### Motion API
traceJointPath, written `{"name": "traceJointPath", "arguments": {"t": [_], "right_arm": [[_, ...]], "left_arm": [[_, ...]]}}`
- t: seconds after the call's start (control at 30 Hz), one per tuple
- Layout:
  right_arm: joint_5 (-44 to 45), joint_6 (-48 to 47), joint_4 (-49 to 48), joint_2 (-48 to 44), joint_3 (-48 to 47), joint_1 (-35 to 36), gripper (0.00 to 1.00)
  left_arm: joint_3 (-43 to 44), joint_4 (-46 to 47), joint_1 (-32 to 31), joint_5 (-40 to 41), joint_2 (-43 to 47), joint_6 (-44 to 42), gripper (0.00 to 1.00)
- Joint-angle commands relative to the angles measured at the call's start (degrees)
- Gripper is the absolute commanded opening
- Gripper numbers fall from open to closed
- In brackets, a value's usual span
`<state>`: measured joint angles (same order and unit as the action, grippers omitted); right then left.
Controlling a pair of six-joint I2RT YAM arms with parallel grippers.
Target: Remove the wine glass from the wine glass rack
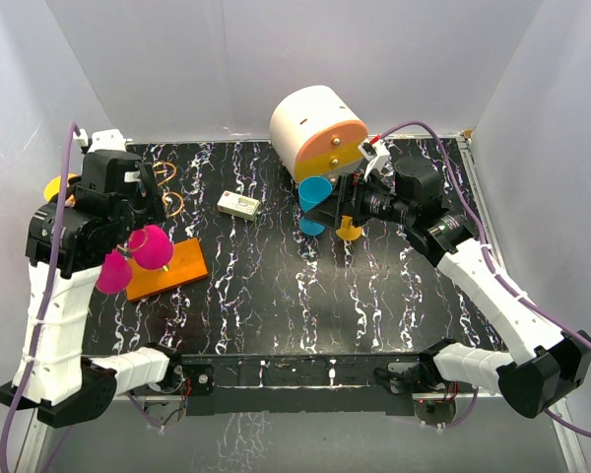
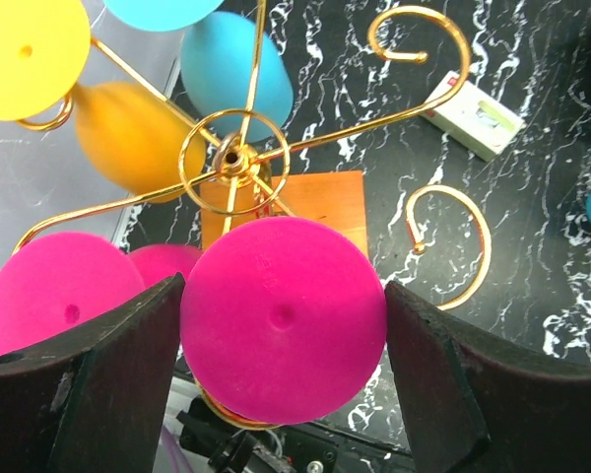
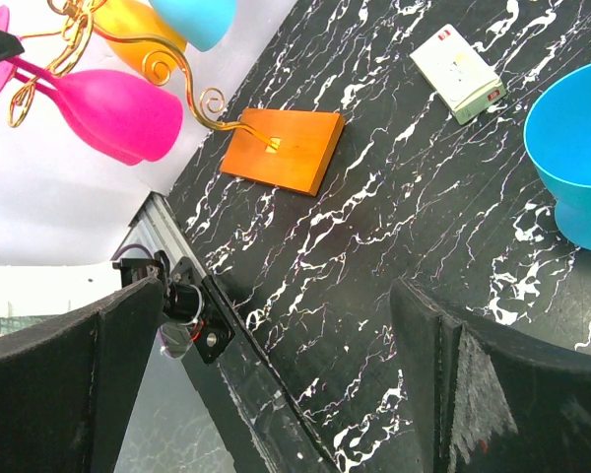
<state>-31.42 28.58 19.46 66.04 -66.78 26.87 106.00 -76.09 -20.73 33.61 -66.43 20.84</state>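
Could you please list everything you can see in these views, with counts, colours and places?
wine glass rack: 1, orange base, golden hooks, table's left side.
pink wine glass: 2, pink, hanging on the rack; one has its foot gripped by the left tool.
yellow wine glass: 1, yellow-orange, on the rack.
blue wine glass: 1, blue, on the rack.
blue glass: 1, blue, on the table beside the right tool.
yellow item: 1, under the right arm, mostly hidden.
small box: 1, white, mid-table.
round cabinet: 1, white and orange, at the back.
table: 1, black, white-veined.
left tool: 1, black, at the rack.
right tool: 1, black, open.
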Motion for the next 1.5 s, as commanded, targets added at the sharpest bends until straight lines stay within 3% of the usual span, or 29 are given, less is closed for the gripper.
{"name": "traceJointPath", "arguments": {"t": [0.0,0.53,0.77,1.07,1.3,1.47], "right_arm": [[0.31,-0.32,-1.71,-1.63,0.09,-0.24,0.98],[-4.97,2.69,-4.33,-1.0,1.36,-0.24,0.98],[-12.87,24.53,-26.63,-1.98,11.87,2.08,0.98],[1.95,33.14,-41.32,0.82,12.4,16.28,0.96],[9.92,35.61,-49.02,-2.46,16.04,17.33,0.9],[12.98,34.82,-49.55,-6.65,18.73,17.28,0.86]], "left_arm": [[3.28,3.58,-0.13,-3.24,-0.86,-0.16,0.53],[2.49,7.54,-0.11,-25.64,6.57,5.93,0.51],[-5.45,19.84,-0.1,-35.78,11.2,16.9,0.5],[-20.63,34.86,-0.12,-39.39,18.65,30.43,0.49],[-29.38,42.29,-0.12,-40.68,23.71,40.56,0.49],[-31.43,42.74,-0.1,-39.38,25.58,41.91,0.48]]}}
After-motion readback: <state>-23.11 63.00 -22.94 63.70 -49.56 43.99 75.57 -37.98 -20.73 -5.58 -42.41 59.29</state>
